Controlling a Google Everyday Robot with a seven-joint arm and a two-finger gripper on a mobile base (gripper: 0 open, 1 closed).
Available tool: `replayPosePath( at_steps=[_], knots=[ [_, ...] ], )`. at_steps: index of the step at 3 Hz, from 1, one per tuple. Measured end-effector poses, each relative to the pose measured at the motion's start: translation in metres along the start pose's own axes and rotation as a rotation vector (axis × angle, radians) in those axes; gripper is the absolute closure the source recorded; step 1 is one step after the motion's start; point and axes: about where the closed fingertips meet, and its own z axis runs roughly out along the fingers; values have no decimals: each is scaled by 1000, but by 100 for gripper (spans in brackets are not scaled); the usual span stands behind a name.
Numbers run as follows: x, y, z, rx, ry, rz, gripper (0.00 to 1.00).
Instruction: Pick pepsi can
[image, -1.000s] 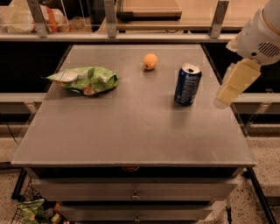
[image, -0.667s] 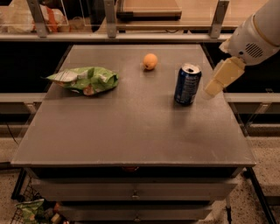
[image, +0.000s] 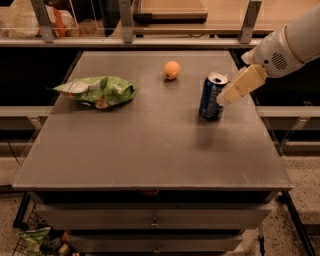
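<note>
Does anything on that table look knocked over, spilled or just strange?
Nothing stands out. The pepsi can stands upright on the table, with the pincer close beside it. The orange and the crumpled green bag lie apart, and nothing is spilled.

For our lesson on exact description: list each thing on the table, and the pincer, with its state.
pepsi can: upright, standing on the table.
orange fruit: resting toward the back.
green snack bag: lying flat, crumpled.
pincer: by the can's top, on the side away from the bag.
</note>
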Motion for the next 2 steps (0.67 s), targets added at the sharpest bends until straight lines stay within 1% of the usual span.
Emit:
replayPosePath(
  at_steps=[1, 2],
  knots=[
    [-9, 1, 12, -24, -69, 15, 0],
    [-9, -2, 20, -15, -101, 40, 0]
  ],
)
